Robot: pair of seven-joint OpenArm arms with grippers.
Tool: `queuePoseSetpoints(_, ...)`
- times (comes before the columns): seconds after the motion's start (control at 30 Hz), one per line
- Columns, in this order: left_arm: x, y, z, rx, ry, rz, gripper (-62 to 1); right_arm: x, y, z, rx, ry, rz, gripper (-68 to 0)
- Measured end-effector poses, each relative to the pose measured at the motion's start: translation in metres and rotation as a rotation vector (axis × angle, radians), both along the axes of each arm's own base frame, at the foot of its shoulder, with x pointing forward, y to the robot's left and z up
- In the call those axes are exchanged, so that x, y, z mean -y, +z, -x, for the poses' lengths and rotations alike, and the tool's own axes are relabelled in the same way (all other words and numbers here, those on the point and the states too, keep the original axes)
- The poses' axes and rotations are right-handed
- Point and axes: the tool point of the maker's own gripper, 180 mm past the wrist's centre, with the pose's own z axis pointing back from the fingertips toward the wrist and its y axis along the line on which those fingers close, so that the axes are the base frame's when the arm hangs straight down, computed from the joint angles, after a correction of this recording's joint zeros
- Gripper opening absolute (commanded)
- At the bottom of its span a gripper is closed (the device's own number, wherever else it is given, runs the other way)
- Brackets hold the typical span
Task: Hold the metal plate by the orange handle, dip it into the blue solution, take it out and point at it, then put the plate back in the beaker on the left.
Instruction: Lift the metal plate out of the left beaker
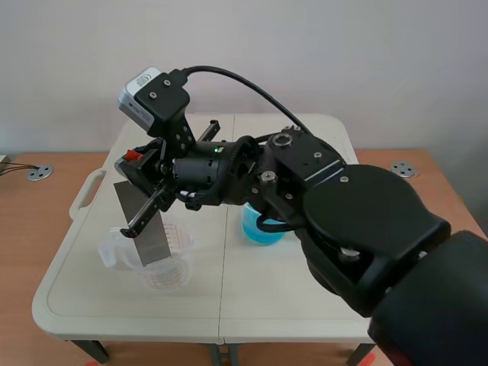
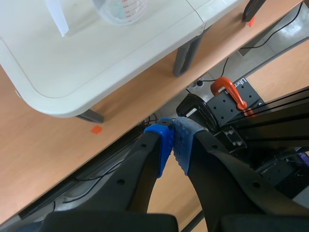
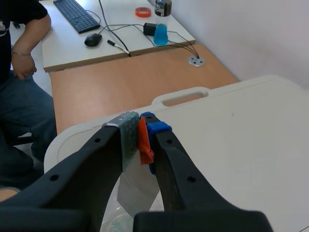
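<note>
My right fingers [image 3: 166, 154] are clamped on the orange handle [image 3: 143, 140] of the metal plate [image 1: 152, 240], one pad on each face. In the scene view, my right arm enters from the right edge and crosses past the middle, so the grip sits in the left half of the frame. The plate hangs from the handle, tilted, with its lower end over the mouth of the clear beaker [image 1: 174, 273] at lower left of centre; I cannot tell whether it touches the beaker. The beaker of blue solution [image 1: 263, 227] stands near the centre of the frame, partly behind my arm and well apart from the plate. Both beakers rest on the white table [image 1: 267, 297]. My left fingers [image 2: 164, 145] are pressed together on nothing, beyond the table's edge.
</note>
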Motion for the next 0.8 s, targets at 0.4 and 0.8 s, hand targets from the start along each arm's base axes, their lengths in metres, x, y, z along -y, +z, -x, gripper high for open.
queuePoseSetpoints(0.4, -0.001, -0.002, 0.001, 0.001, -0.017, -0.021, -59.4, 0.019, 0.044, 0.02, 0.105, -0.001, -0.045, -66.2)
queuePoseSetpoints(0.8, -0.001, -0.002, 0.001, 0.001, -0.016, -0.02, -59.4, 0.04, 0.079, 0.003, 0.196, -0.082, -0.043, -66.2)
